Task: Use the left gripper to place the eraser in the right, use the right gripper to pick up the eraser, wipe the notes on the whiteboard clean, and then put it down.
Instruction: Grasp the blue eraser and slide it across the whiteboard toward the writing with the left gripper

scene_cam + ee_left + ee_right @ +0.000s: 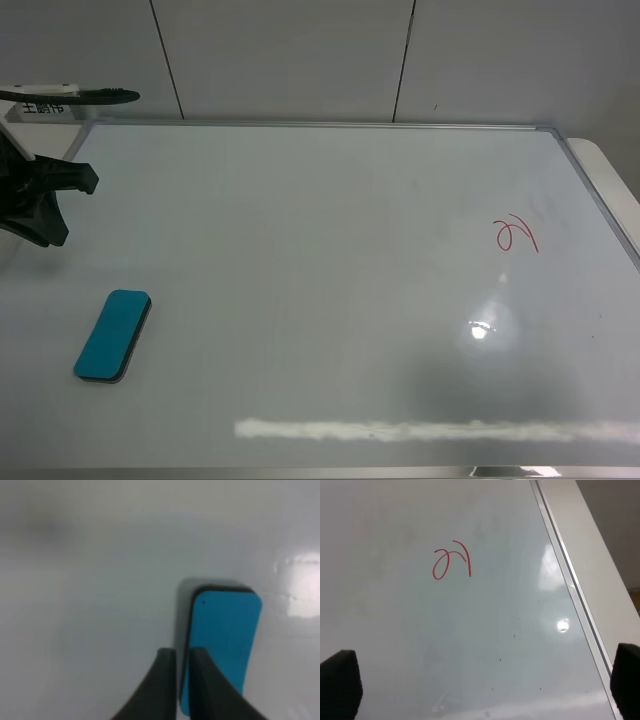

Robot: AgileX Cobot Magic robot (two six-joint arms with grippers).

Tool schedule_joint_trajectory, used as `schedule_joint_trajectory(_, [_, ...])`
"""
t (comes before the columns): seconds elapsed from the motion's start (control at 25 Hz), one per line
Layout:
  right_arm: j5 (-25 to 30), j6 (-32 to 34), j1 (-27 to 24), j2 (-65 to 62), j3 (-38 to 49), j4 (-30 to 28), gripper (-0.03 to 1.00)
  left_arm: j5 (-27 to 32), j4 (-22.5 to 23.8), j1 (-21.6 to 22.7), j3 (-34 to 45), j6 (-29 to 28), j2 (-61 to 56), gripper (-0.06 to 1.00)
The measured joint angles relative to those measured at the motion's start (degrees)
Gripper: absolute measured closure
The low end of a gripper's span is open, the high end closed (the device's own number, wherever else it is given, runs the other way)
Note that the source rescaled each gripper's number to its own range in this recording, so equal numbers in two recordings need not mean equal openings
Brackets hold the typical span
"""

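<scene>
Teal eraser lies flat on whiteboard, left side, well apart from notes. Fingers of left gripper seemingly pressed together (view blurred); right gripper spread. Risk: descending unopened shoves eraser away.

We seem to be in a plain office or lab room rather than a home. Behind the work surface we see a wall of smooth pale grey panels split by thin dark seams. A large silver-framed whiteboard lies flat on a white table, with a teal eraser and red marker notes on it. A bright glare from overhead lighting shines on the board, and a printed label sits by its far left corner.
</scene>
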Motion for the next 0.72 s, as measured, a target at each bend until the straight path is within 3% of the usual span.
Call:
schedule_joint_trajectory(0.28, [0.0,0.0,0.0,0.0,0.0,0.0,-0.03,-0.3,-5.5,-1.5,6.6,-0.1,0.0,0.94])
schedule_joint_trajectory(0.72, [0.0,0.0,0.0,0.0,0.0,0.0,-0.03,-13.1,-6.2,-3.4,17.1,-0.5,-0.1,0.94])
